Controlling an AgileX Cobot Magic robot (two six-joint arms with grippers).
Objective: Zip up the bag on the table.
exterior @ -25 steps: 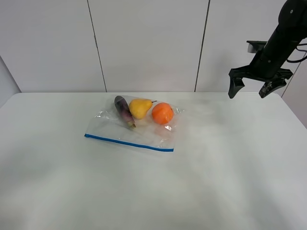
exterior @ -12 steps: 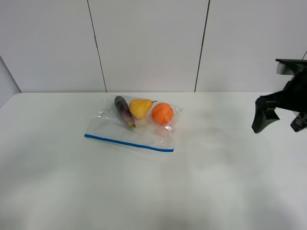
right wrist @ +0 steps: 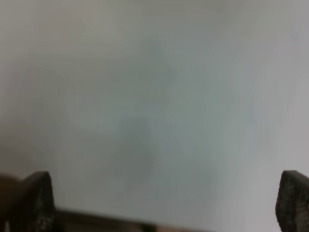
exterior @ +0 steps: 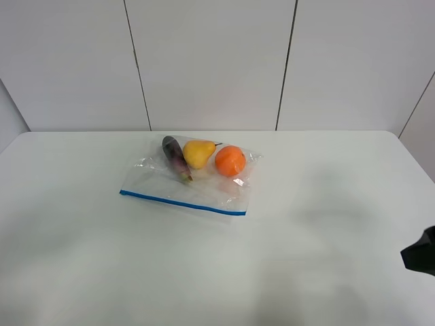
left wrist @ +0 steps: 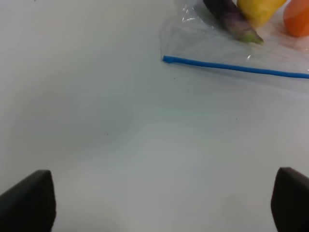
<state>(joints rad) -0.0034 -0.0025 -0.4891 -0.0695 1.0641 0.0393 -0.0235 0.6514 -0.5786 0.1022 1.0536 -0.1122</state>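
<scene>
Lay flat on the table [exterior: 306, 258], a broad, matte white top with a rounded far corner: the bag [exterior: 197, 187], clear crinkly plastic creased and glinting, closed off along its near edge by a thin straight blue zipper strip [exterior: 182, 202]. Held three fruits bunched against the far side, opposite the strip: a slim dark purple eggplant [exterior: 176, 158] with a greenish stem end, a smooth yellow pear [exterior: 198, 153], and a round, glossy orange [exterior: 230, 161], pear between the other two and touching or nearly touching both. Sat behind the table, a pale panelled wall [exterior: 211, 61] with dark vertical seams. Showed at the right edge of the high view, well apart from the bag, only a black corner of the right gripper [exterior: 423, 252]. Appeared in the right wrist view as two dark, rough-textured fingertips [right wrist: 35, 203] set wide apart over blurred bare tabletop [right wrist: 159, 96], holding nothing, no bag between them. Looked much the same on the left gripper [left wrist: 159, 205]: blocky black fingers [left wrist: 30, 200] spread wide and empty, hanging over bare table [left wrist: 120, 145], with the zipper strip [left wrist: 236, 68], eggplant [left wrist: 231, 18], pear [left wrist: 258, 8] and orange [left wrist: 297, 18] well beyond the jaws, the strip's end [left wrist: 166, 59] being the nearest part of the bag [left wrist: 217, 46].
</scene>
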